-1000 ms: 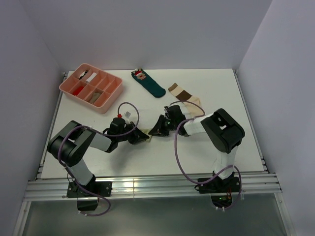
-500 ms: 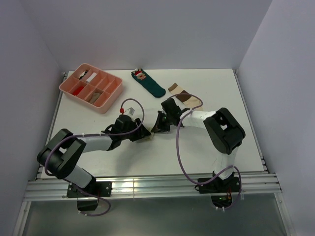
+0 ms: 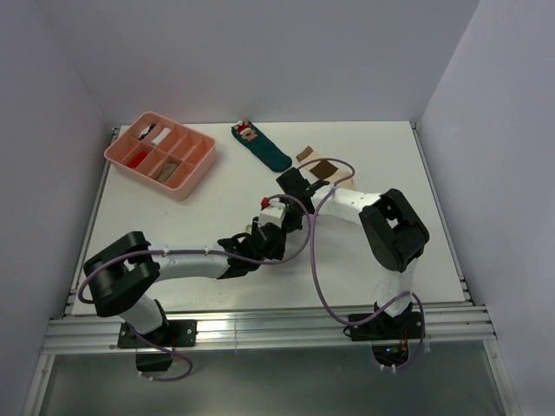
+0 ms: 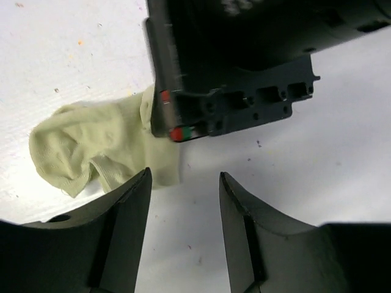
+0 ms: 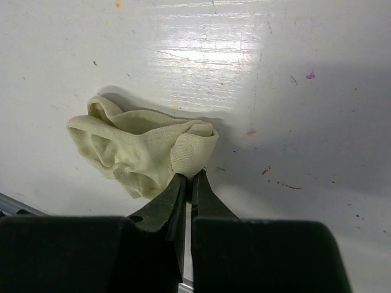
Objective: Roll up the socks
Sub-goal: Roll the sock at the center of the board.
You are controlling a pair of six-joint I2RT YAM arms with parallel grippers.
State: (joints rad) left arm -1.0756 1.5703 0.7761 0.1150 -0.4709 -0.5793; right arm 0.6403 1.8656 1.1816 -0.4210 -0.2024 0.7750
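Note:
A plain pale tan sock lies bunched on the white table, also showing as a small patch in the top view. My right gripper is shut on its folded edge. My left gripper stands open just right of the sock, with only bare table between its fingers and the right gripper's black body close ahead. In the top view both grippers meet mid-table, left and right. The cream sock with brown bands lies at the back, partly hidden by the right arm.
A dark teal sock with a red-and-white figure lies at the back centre. A pink divided tray holding small items sits back left. The two arms cross closely mid-table, with purple cables looping over them.
The left gripper has opened, letting go of the pale sock, and the left arm has stretched right toward the middle. The right gripper stays shut on the sock.

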